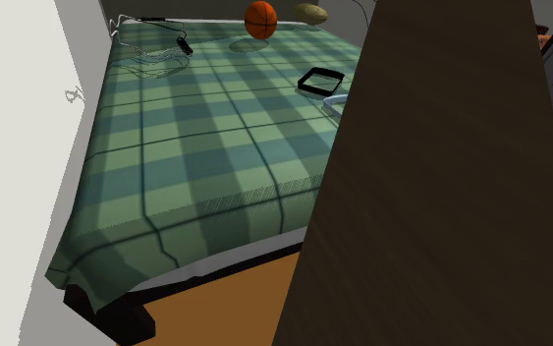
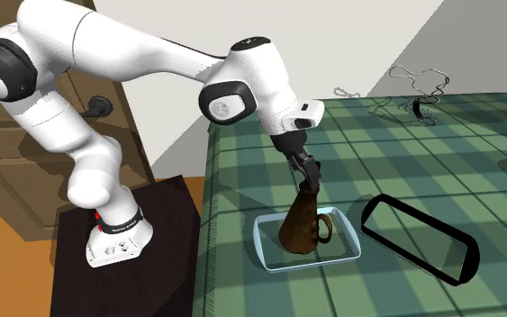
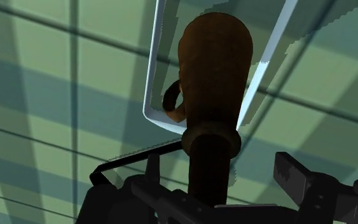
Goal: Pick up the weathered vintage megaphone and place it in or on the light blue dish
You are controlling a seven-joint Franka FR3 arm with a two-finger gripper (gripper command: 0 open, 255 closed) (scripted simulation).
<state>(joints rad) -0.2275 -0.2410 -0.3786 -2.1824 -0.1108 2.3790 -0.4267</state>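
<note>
Gripper [image 2: 309, 176] is hovering right above the brown megaphone [image 2: 301, 223], fingers standing wide apart, one on each side of its thin neck. In the wrist view a strip of cloth is showing btwn each finger and the neck, so nothing is being clasped. The megaphone is sitting bell-down inside the light blue dish [image 2: 263, 243], leaning w/ its neck pointing up into the gripper and its handle loop facing the black-rimmed tray [image 2: 411, 255]. The dish is lying on the table [image 1: 166, 197] close to the edge nearest the stand [image 2: 125, 270], w/ the tray just beside it, further in from that edge. A green checked cloth is covering the whole table and draping over its sides. An orange-brown floor [image 1: 215, 315] is showing below, pale walls are running along two sides, and a wooden door [image 2: 26, 180] is standing behind the white arm [image 2: 152, 45]. A dark brown panel [image 1: 441, 197] is blocking much of the shoulder view's right. Count: 1 megaphone, 1 dish, 1 tray, 1 orange ball [image 1: 260, 18] and 1 brownish oval ball [image 1: 310, 12], both at the table's far edge, and 1 loose, looping cord near the far corner on the shoulder view's left.
</note>
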